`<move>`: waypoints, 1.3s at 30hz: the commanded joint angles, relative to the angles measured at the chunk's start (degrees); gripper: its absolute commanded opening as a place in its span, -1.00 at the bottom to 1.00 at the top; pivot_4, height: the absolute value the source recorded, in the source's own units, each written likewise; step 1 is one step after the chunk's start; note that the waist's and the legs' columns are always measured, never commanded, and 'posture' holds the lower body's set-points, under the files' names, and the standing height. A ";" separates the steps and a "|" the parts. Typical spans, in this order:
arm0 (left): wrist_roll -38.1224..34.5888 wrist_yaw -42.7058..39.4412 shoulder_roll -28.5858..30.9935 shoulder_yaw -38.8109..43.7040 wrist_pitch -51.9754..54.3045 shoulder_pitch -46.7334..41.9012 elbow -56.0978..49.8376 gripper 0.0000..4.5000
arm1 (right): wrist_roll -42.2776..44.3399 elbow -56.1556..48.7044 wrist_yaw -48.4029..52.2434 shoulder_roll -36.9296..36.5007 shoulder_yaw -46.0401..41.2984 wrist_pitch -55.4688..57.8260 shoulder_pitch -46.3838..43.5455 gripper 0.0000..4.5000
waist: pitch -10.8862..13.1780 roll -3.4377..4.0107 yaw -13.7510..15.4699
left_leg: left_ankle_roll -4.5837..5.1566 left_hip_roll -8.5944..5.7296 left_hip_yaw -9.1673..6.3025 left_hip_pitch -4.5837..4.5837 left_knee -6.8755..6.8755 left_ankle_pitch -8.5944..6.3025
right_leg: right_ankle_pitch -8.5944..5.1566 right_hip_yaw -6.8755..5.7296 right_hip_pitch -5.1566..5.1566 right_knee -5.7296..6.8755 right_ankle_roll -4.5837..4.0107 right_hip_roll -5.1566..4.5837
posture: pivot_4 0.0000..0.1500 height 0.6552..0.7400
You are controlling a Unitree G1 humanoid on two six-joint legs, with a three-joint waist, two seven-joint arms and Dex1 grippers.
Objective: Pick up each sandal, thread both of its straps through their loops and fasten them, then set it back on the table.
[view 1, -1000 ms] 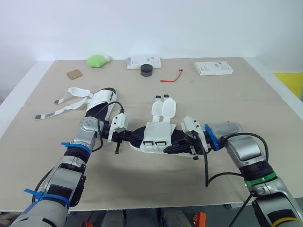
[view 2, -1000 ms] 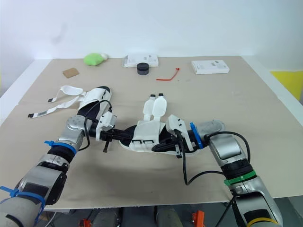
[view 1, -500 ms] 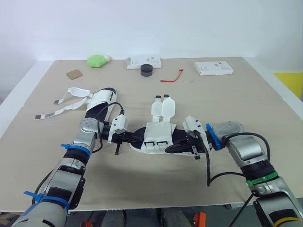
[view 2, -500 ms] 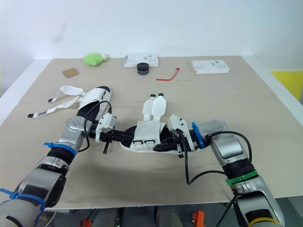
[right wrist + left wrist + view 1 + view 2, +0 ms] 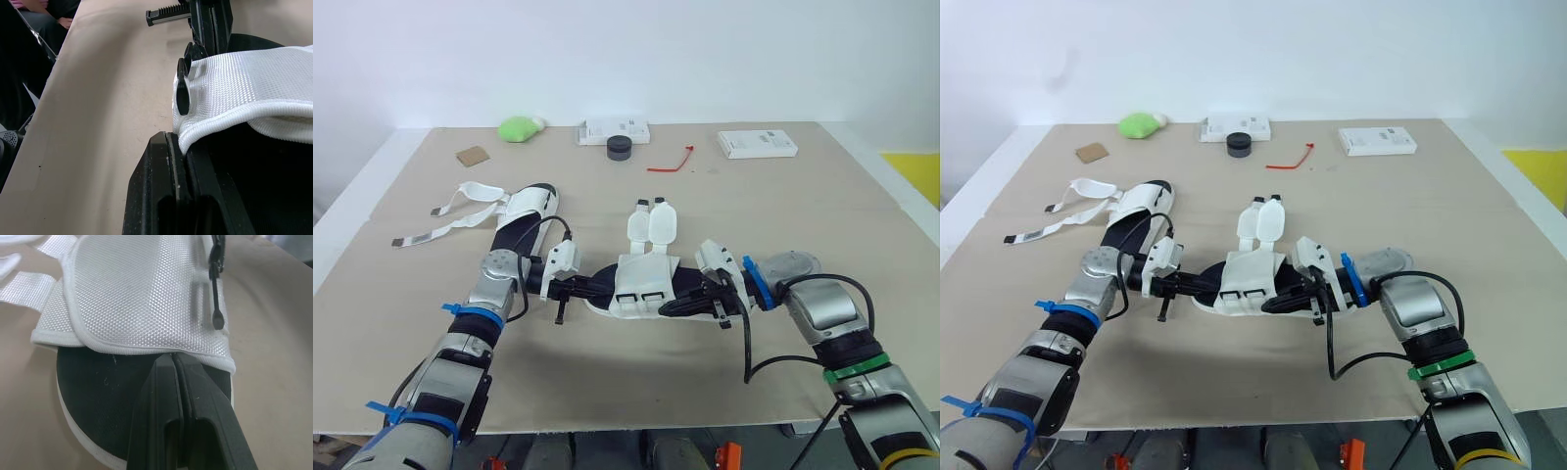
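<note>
So the sandal (image 5: 641,289) was found flat on the table (image 5: 803,196), long axis laid straight across, left to right. It was bracketed by the left gripper (image 5: 592,288) at its left end and the right gripper (image 5: 677,305) at its right, each with fingers pressed together against the white upper. Both straps (image 5: 654,220) were left flipped away from the robot, unthreaded, and could probably be reached about equally from either side.

Lit brightly and evenly from overhead. Washed almost to white at the wall (image 5: 705,59), matte across the table (image 5: 862,225). Only soft, pale shadows, close under the sandal (image 5: 641,284) and the arms (image 5: 460,362). Mild glints on the silver shells. Darker in the wrist views: deep black under the strap (image 5: 137,289), its white weave evenly lit.
</note>
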 commanded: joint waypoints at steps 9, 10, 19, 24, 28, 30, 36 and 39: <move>0.75 -5.10 0.40 -1.57 4.22 -0.22 -1.60 -0.96 | 2.23 -1.57 0.11 0.12 -1.83 0.38 -1.43 -1.00 | 0.05 -0.07 -0.25 | -0.01 -0.01 0.02 -0.15 0.03 0.00 | 0.04 0.07 -0.10 0.00 0.17 0.03 | 1.00 1.00; 1.26 -5.11 0.42 -1.75 3.48 -0.74 -0.65 -0.96 | 2.27 -1.66 0.06 0.15 -1.83 0.37 -1.39 -1.00 | 0.05 -0.07 -0.28 | -0.01 -0.01 0.02 -0.15 -0.05 0.00 | 0.05 0.07 -0.14 0.00 0.20 0.05 | 1.00 1.00; 3.87 -1.37 -2.17 -1.26 -3.11 -5.07 8.58 -0.96 | 2.82 -3.40 -0.43 0.12 -1.83 1.04 -0.59 -1.00 | 0.06 -0.08 -0.21 | -0.01 0.00 0.00 -0.14 -0.08 0.01 | 0.00 0.08 -0.17 0.00 0.17 0.09 | 1.00 1.00; 1.09 -1.14 -3.51 1.41 1.57 -7.54 9.44 -0.96 | 3.08 -4.58 -1.02 -0.49 -2.38 1.50 0.43 -1.00 | 0.07 -0.10 -0.21 | 0.00 -0.01 0.00 -0.20 0.03 0.03 | -0.01 0.11 -0.17 0.00 0.12 0.08 | 1.00 1.00; 1.01 -1.95 -3.56 2.17 3.15 -8.09 9.02 -0.96 | 3.14 -4.79 -1.09 -0.57 -2.63 1.59 0.47 -1.00 | 0.08 -0.11 -0.24 | -0.01 -0.01 0.00 -0.28 0.01 0.03 | 0.08 0.12 -0.26 0.00 0.29 0.09 | 1.00 1.00; 1.08 -2.33 -3.45 2.48 3.53 -8.49 8.91 -0.96 | 3.16 -4.85 -1.13 -0.57 -2.68 1.65 0.39 -1.00 | 0.08 -0.11 -0.24 | -0.01 -0.01 0.00 -0.33 -0.05 0.03 | 0.07 0.12 -0.33 0.00 0.28 0.11 | 1.00 1.00; 1.09 -2.60 -3.22 3.31 4.24 -10.69 9.80 -0.96 | 3.66 -5.36 -1.01 -0.63 -2.70 2.10 0.39 -1.00 | 0.19 -0.16 -0.26 | -0.01 -0.01 0.00 -0.45 -0.10 0.03 | 0.06 0.12 -0.48 0.00 0.27 0.12 | 1.00 1.00; 0.99 -2.65 -3.03 3.72 3.90 -12.37 10.79 -0.96 | 5.30 -8.13 0.18 -1.21 -2.35 3.44 1.30 -1.00 | 0.33 -0.16 -0.24 | -0.01 -0.01 0.00 -0.50 -0.10 0.03 | 0.06 0.12 -0.53 0.00 0.27 0.12 | 1.00 1.00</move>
